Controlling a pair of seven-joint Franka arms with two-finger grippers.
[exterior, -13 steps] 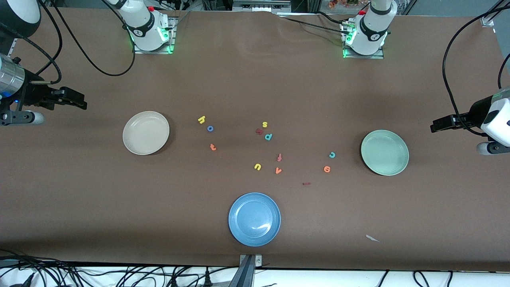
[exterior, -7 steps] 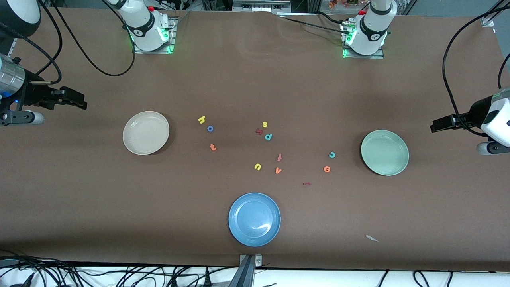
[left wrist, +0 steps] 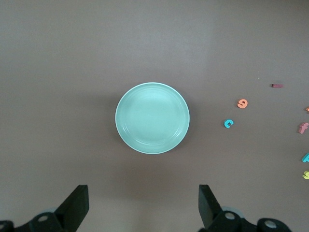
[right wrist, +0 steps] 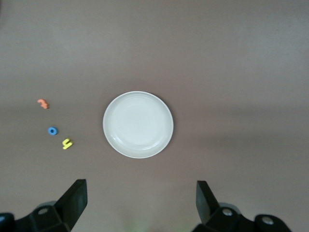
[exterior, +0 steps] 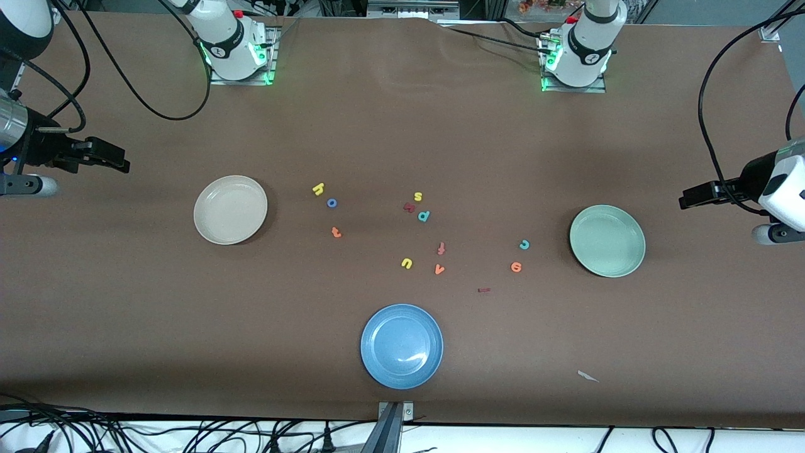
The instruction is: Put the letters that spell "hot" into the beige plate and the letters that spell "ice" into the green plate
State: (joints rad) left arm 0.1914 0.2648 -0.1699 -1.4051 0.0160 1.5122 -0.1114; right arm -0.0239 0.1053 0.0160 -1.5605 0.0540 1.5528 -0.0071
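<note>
On table, foam letters h, o, t loose; left end effector, right end effector both released

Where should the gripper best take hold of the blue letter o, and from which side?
Likely from straight above, fingers closing across the ring's outer rim: the blue o lies flat on the table, and the yellow h sits close by, so a sideways approach could knock it.
</note>
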